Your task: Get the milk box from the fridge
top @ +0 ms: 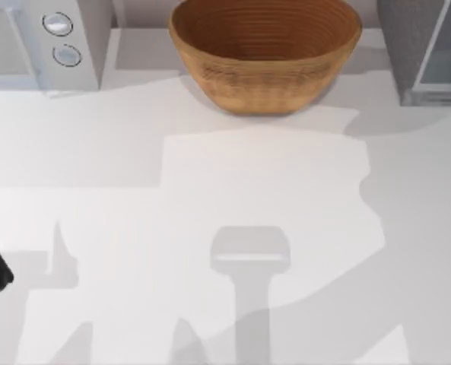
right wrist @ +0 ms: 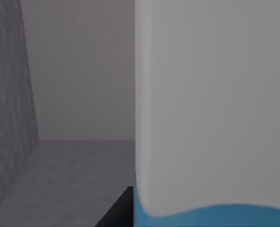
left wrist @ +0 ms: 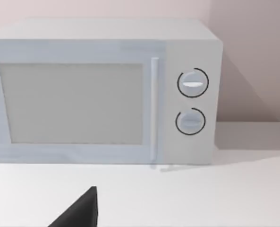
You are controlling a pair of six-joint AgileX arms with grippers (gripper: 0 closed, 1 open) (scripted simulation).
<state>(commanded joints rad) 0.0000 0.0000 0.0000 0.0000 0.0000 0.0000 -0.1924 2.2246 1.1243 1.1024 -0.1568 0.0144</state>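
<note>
Right gripper (right wrist: pixel 118 210) inside fridge (right wrist: pixel 10 118), milk box (right wrist: pixel 210 118) right up against it; grip state can't tell. Carton not out yet. Left gripper (left wrist: pixel 78 213) parked facing microwave (left wrist: pixel 102 92).

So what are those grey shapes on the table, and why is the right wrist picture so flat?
Top view: soft arm shadows across the table, one darker below the wooden bowl. Right wrist view: the milk box stands very near the camera inside the dim fridge. Left wrist view: evenly lit white appliance.

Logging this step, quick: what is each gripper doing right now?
Left gripper: parked at the table's left edge, cannot be told.
Right gripper: inside the fridge, right beside the milk box, cannot be told.
</note>
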